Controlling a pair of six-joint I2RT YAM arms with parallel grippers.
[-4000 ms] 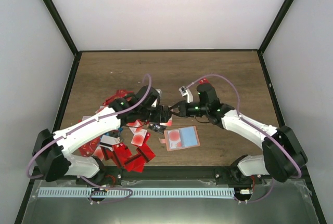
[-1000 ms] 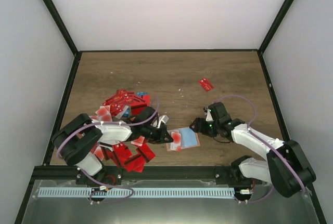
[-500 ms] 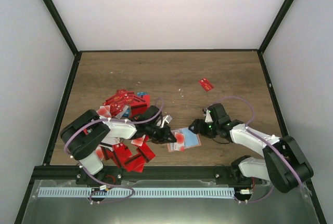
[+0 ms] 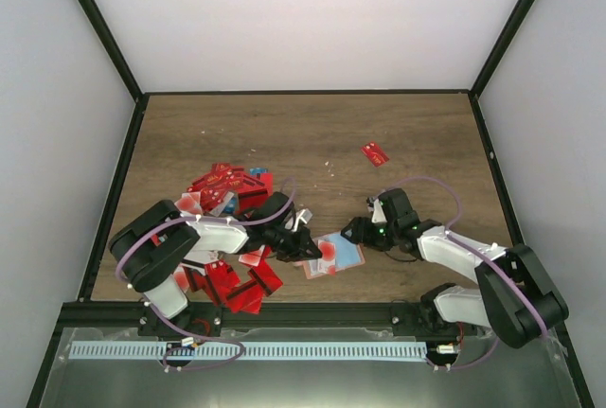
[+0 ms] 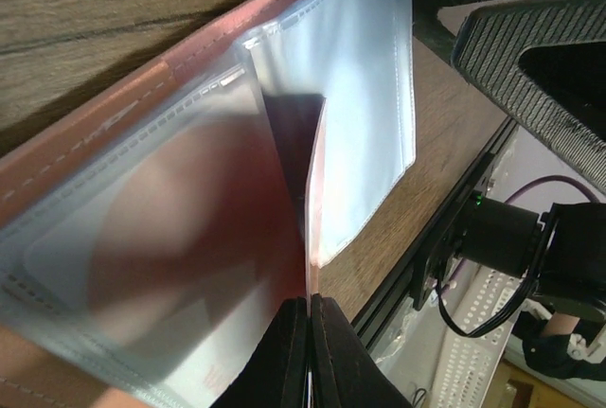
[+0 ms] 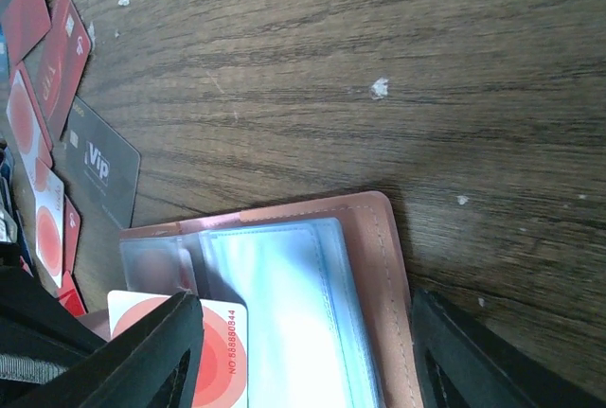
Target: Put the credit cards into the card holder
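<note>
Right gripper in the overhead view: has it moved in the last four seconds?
Yes. The right gripper has come closer to the near edge of the table and now sits at the right edge of the card holder.

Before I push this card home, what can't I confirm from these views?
How deep the card sits: the left wrist view shows it edge-on behind cloudy plastic; from above only its face shows.
Near edge of the card holder: cut off by the right wrist view's bottom.
Whether the right gripper touches the holder: its fingers are blurred.
Lower cards of the pile: buried under others.
</note>
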